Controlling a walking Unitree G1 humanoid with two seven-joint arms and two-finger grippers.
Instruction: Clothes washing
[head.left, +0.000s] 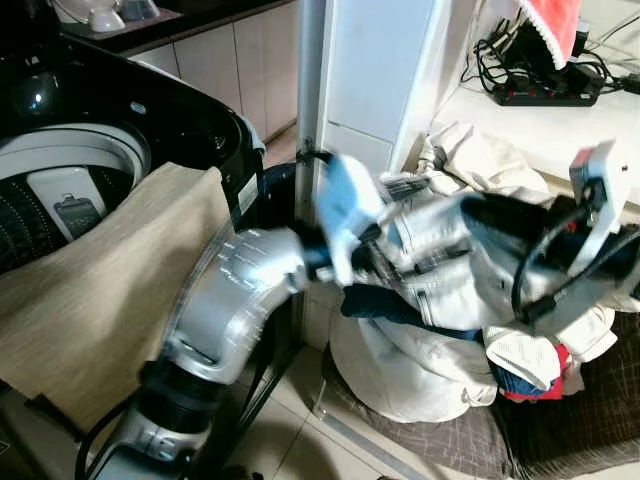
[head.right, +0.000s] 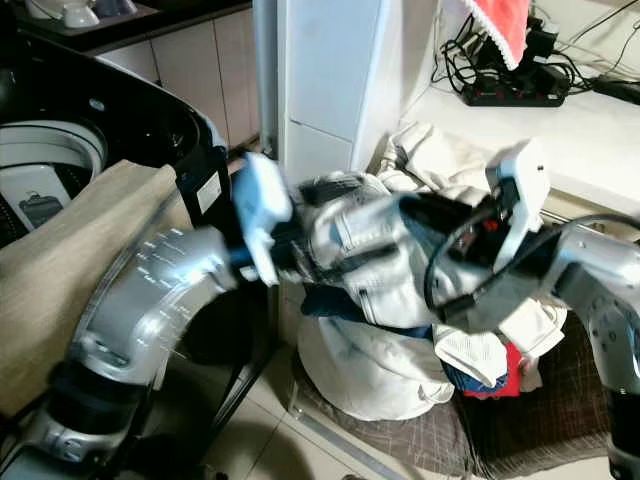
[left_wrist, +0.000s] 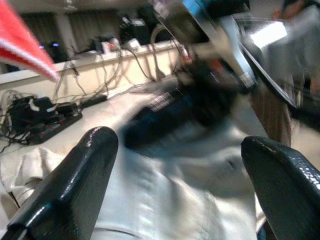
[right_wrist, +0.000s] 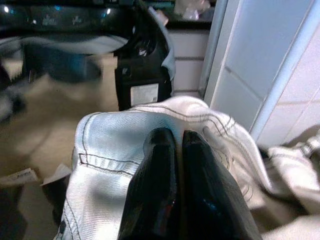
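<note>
A pale denim garment (head.left: 440, 270) lies bunched on top of a heap of laundry to the right of the washing machine (head.left: 60, 190). My right gripper (right_wrist: 177, 137) comes in from the right and is shut on a fold of this denim (right_wrist: 110, 135). My left gripper (left_wrist: 180, 142) reaches across from the left and is open, its two fingers (left_wrist: 85, 170) spread wide on either side of the same garment (left_wrist: 180, 195). In the left eye view the left gripper (head.left: 380, 248) is at the garment's left end and the right gripper (head.left: 492, 218) at its upper right. Both arms are motion-blurred.
A beige cloth (head.left: 110, 290) hangs over the open top-loader's front rim. The heap sits in a white bag (head.left: 410, 375) on a dark mat (head.left: 580, 425). A white cabinet (head.left: 380, 70) stands behind. The counter carries a power strip (head.left: 545, 95) and a red cloth (head.left: 555, 25) hangs above it.
</note>
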